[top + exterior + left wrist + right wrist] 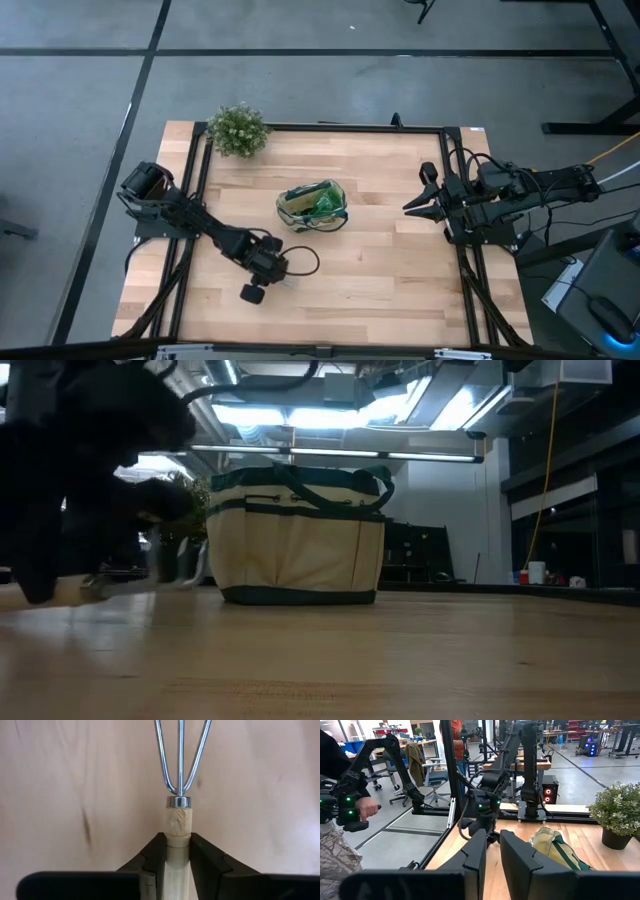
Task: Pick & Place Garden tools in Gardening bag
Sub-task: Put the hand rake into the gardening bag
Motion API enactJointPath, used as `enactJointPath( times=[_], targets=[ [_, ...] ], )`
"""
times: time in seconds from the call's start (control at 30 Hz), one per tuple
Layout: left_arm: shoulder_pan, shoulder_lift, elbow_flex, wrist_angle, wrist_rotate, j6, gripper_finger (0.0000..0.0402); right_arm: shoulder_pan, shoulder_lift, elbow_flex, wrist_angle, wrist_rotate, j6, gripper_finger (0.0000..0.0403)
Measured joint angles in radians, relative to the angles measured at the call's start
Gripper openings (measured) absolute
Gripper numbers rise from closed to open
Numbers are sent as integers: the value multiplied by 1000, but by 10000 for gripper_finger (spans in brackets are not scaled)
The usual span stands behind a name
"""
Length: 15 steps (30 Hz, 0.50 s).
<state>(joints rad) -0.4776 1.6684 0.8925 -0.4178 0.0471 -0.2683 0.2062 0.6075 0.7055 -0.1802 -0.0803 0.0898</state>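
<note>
We are gripping the mini rake with our left gripper, jaws clenched on the wooden handle just behind the metal collar, while the tool is held just above the worktop. The handle's long axis is running straight out between the jaws, with the three wire tines fanning ahead of us, so the grasp is square across the handle.

From above, our left gripper is sitting low at the front-left of the worktop, and the gardening bag is standing toward the middle of the board, beyond our jaws and a little to the right. That is the relation the coming move is turning on: we judge that we are needing to lift, swing toward the bag and bring the tines or the handle end over its open mouth. The left arm is clearly the nearer one.

Something green is already showing inside the bag. In the level view the bag is standing upright, handles arching over the opening, which may be catching the tines. The potted plant is standing at the far-left corner, well apart from our path.

Our right gripper is waiting at the right edge, jaws nearly together and gripping nothing.
</note>
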Motion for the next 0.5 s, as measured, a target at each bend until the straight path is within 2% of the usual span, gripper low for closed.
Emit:
enactJointPath(
  times=[0.2, 0.5],
  targets=[
    [-1, 0, 0, 164, -17, -128, 63, 0, 0, 0, 0, 0, 0, 60],
    [36, 0, 0, 437, -93, -199, 63, 0, 0, 0, 0, 0, 0, 60]
  ],
)
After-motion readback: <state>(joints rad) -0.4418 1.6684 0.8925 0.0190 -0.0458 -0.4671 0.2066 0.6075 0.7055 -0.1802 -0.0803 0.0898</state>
